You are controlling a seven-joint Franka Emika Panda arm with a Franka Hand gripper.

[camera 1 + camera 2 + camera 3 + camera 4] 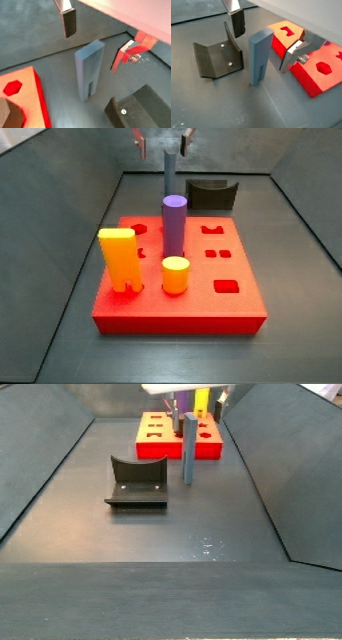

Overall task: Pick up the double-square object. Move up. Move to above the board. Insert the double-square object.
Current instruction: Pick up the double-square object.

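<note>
The double-square object (89,70) is a tall grey-blue post. It stands upright on the grey floor between the fixture and the board, and shows in the other wrist view (260,57) and both side views (170,173) (189,459). My gripper (97,39) (264,40) is open just over the post's top, one finger on each side with a gap to each, holding nothing. It shows at the top edge of both side views (163,140) (187,392). The red board (174,308) (311,85) (30,85) (160,449) lies beside the post.
The dark fixture (214,60) (211,194) (138,482) (140,110) stands on the floor close to the post. On the board stand a purple cylinder (174,223), a yellow-orange two-legged block (120,256) and a short yellow cylinder (175,275). Sloping grey walls enclose the floor.
</note>
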